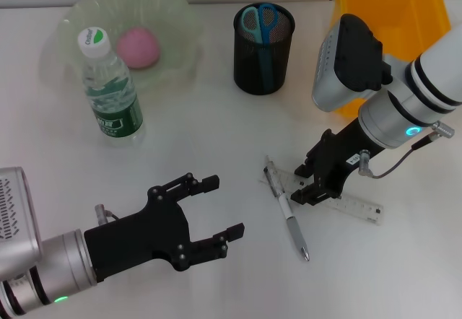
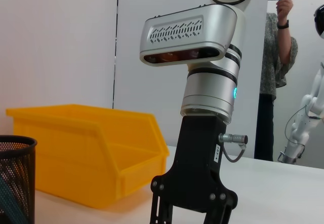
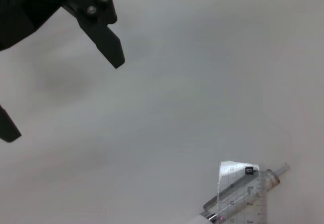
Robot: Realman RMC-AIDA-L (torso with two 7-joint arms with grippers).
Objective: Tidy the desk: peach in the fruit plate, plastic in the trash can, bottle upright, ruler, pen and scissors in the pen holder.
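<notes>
The peach (image 1: 137,47) already lies in the green fruit plate (image 1: 173,16), the water bottle (image 1: 108,88) stands upright beside it, and the blue-handled scissors (image 1: 260,27) stand in the black mesh pen holder (image 1: 263,59). No loose plastic shows on the white surface (image 1: 216,131). The ruler and the pen are left, so I judge the step in hand to be the ruler pickup.

The right end effector (image 1: 317,188) is down at the surface, its fingers at the near end of the clear ruler (image 1: 346,203), close above or touching it. Whether they have closed on the ruler I cannot tell. The left end effector (image 1: 216,207) hovers released, fingers spread wide and holding nothing, nearer the robot and well apart from the pen holder.

The ruler lies flat, its long axis running from the right end effector out toward the robot's right and slightly nearer the robot. The pen (image 1: 287,209) lies just beside it, crossing under the ruler's end in the right wrist view, its long axis set at an angle to the ruler's, tip pointing toward the robot.

The next move calls for a firm pinch on the thin ruler without dragging the pen, then a lift, a turn to upright and a carry to the pen holder behind.
</notes>
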